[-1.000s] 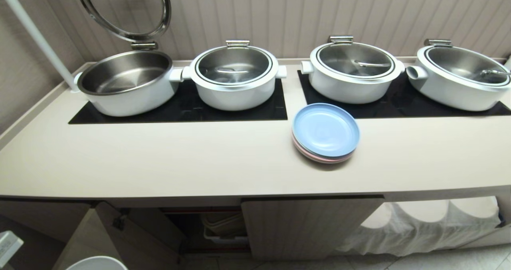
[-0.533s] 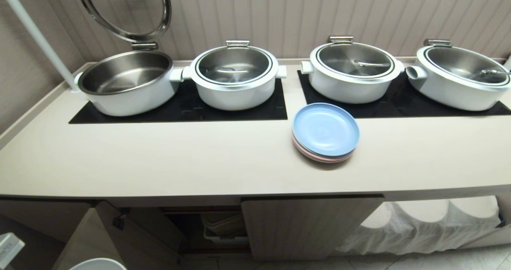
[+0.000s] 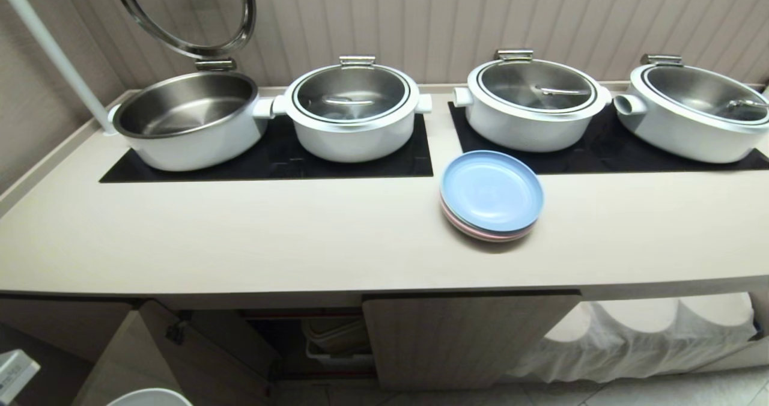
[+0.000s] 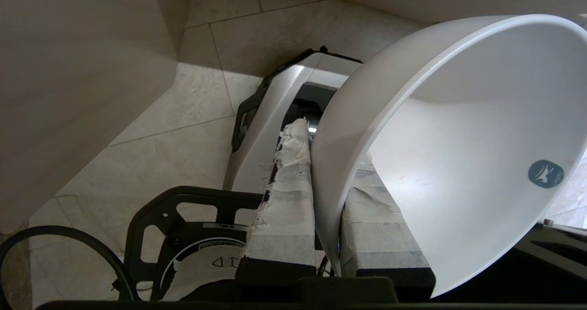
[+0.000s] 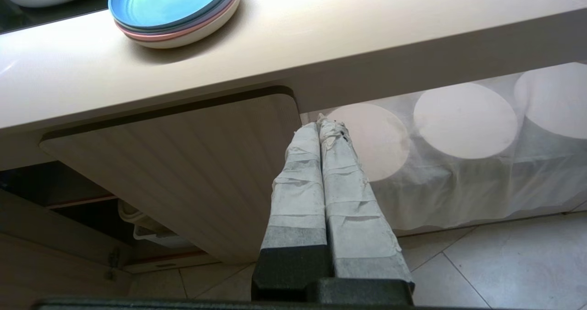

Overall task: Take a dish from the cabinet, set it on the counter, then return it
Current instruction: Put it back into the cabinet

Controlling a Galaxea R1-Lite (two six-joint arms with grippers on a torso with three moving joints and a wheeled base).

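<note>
White dish clamped in left gripper below counter; right gripper closed

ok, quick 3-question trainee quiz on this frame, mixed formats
1. True or false: the left pincer is shut on the wall of the bowl.
2. How many of the pots on the counter have the lid up? A) none B) one C) three
3. Fill in: the right pincer is shut and holds ____.

Key: 1 true; 2 B, the leftmost pot only; 3 nothing, it hangs in front of the shut cabinet door.
</note>
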